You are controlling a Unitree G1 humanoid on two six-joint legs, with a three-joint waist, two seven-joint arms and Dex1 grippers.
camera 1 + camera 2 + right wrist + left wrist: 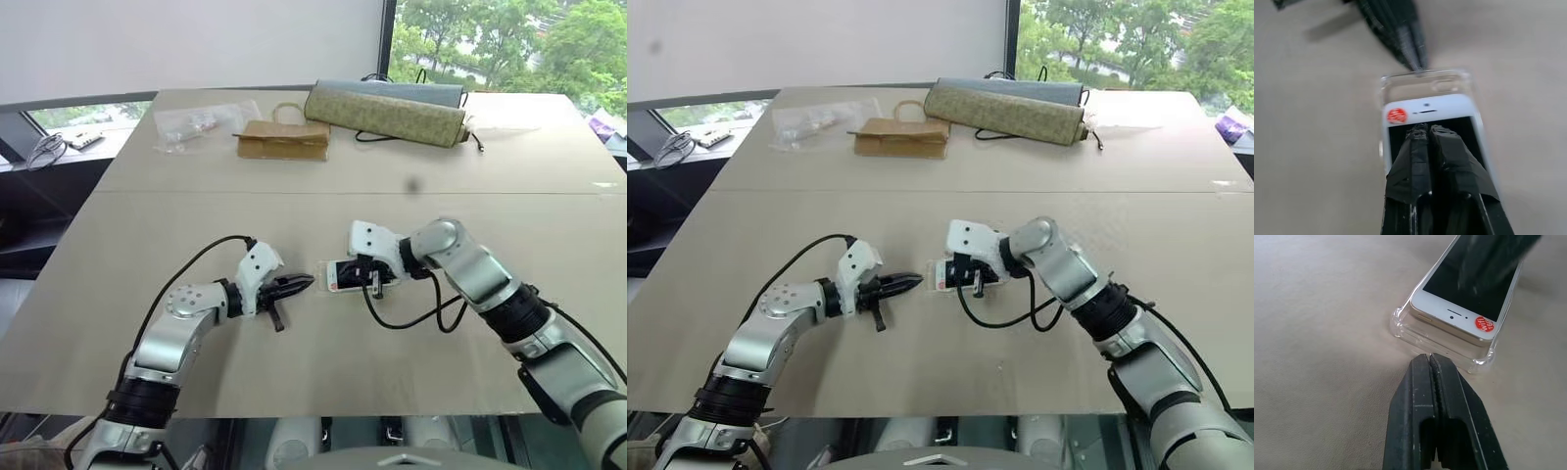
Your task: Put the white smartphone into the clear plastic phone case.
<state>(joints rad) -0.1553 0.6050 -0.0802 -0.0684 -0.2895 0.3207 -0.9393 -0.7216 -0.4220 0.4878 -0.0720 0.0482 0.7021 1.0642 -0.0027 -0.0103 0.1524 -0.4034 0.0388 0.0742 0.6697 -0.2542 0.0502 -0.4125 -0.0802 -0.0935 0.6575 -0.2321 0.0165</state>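
The white smartphone (1459, 313), with a black screen and a red sticker by its earpiece, lies face up in the clear plastic phone case (1400, 325) at the middle of the table. Its sticker end (1425, 108) stops short of the case's end wall (1425, 81) and looks slightly raised above the rim. My left gripper (1430, 358) is shut, and its tip touches the outside of that end wall. My right gripper (1422, 128) is shut too, with its tips moving just above the phone's screen. In the head views the phone (343, 274) lies between the left gripper (306, 282) and the right gripper (375, 281).
At the table's far side lie a crinkled clear bag (201, 122) with small items, a brown paper pouch (284, 140) and two long rolled cases (387, 113) with a black cable beside them. My right arm's cable (411, 318) loops onto the table on the near side of the phone.
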